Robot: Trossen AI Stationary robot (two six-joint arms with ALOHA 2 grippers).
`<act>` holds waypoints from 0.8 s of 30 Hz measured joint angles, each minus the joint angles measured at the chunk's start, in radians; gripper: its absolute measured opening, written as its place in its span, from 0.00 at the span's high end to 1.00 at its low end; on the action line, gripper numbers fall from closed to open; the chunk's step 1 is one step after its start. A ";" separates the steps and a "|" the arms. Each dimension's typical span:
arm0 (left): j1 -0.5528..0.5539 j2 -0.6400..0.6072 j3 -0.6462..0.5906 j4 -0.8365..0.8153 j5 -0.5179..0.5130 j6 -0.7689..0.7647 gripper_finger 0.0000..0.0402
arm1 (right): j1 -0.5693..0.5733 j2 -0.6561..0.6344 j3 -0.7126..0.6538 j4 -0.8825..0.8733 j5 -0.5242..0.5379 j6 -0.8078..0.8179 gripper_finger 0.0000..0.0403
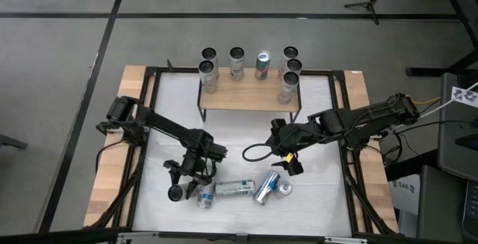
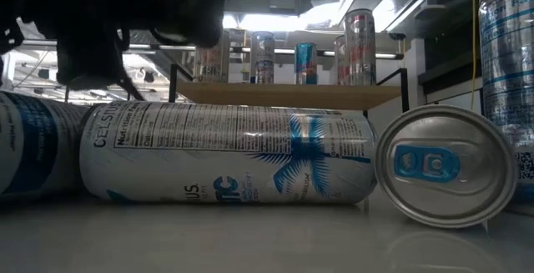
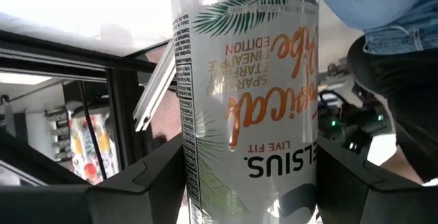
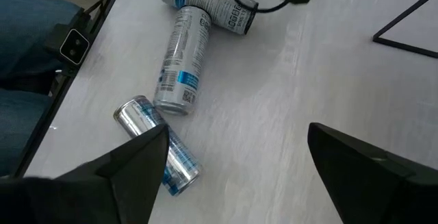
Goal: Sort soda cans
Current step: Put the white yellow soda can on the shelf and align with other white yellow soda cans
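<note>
Seven cans upright on shelf (image 1: 246, 98) at 12 o'clock. Left gripper (image 1: 181, 180) clamps orange-label can (image 3: 246, 101). Right gripper (image 1: 290, 162) spread, empty. Three cans (image 1: 234, 189) lying at 6 o'clock, unsorted.

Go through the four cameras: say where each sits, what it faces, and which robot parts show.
High: overhead, looking down on the table, both arms, the wooden shelf of upright cans.
Low: at tabletop height, facing a lying white can with the shelf behind; dark arm parts above.
Left wrist: on the left arm; left gripper closed on an orange-lettered can.
Right wrist: on the right arm; open right gripper above lying cans.
Shared: high and low both show the shelf.
</note>
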 joint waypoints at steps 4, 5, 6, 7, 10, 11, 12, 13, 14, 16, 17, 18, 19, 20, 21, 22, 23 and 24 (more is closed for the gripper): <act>0.004 0.034 0.000 0.000 0.015 0.037 0.41 | 0.000 0.000 0.000 -0.002 0.000 0.000 0.15; 0.004 0.039 0.000 0.000 0.015 0.041 0.41 | 0.000 0.000 0.000 -0.002 0.000 0.000 0.15; 0.004 0.043 0.000 0.000 0.016 0.042 0.41 | 0.000 0.000 0.000 -0.002 0.000 0.000 0.15; 0.004 0.045 0.000 0.001 0.014 0.042 0.41 | 0.000 0.000 0.000 -0.002 0.000 0.000 0.15; 0.006 0.044 0.000 0.000 0.011 0.042 0.41 | 0.000 0.000 0.000 -0.002 0.000 0.000 0.15; 0.008 0.044 0.000 0.000 0.004 0.041 0.40 | 0.000 0.000 0.000 -0.002 0.000 0.000 0.15; 0.010 0.044 0.000 0.001 -0.005 0.042 0.40 | 0.000 0.000 0.000 -0.002 0.000 0.000 0.15; 0.013 0.044 0.000 0.000 -0.010 0.042 0.39 | 0.000 0.000 0.000 -0.002 0.000 0.000 0.15; 0.016 0.044 0.000 0.000 -0.012 0.041 0.38 | 0.000 0.000 0.000 -0.002 0.000 0.000 0.15; 0.022 0.044 0.000 0.000 -0.019 0.041 0.36 | 0.000 0.000 0.000 -0.002 0.000 0.000 0.15; 0.025 0.044 0.000 0.000 -0.026 0.041 0.34 | 0.000 0.000 0.000 -0.002 0.000 0.000 0.15; 0.030 0.044 0.000 0.000 -0.030 0.041 0.33 | 0.000 0.000 0.000 -0.002 0.000 0.000 0.15; 0.035 0.044 0.000 0.000 -0.033 0.041 0.31 | 0.000 0.000 0.000 -0.002 0.000 0.000 0.15; 0.040 0.044 0.000 0.000 -0.035 0.041 0.30 | 0.000 0.000 0.000 -0.002 0.000 0.000 0.15; 0.045 0.044 0.000 0.000 -0.037 0.041 0.29 | 0.000 0.000 0.000 -0.002 0.000 0.000 0.15; 0.049 0.044 0.000 0.000 -0.041 0.041 0.28 | 0.000 0.000 0.000 -0.002 0.000 0.000 0.15; 0.054 0.044 0.001 0.001 -0.046 0.041 0.27 | 0.000 0.000 0.000 -0.002 0.000 0.000 0.15; 0.059 0.044 0.001 0.001 -0.051 0.041 0.27 | 0.000 0.000 0.000 -0.002 0.000 0.000 0.15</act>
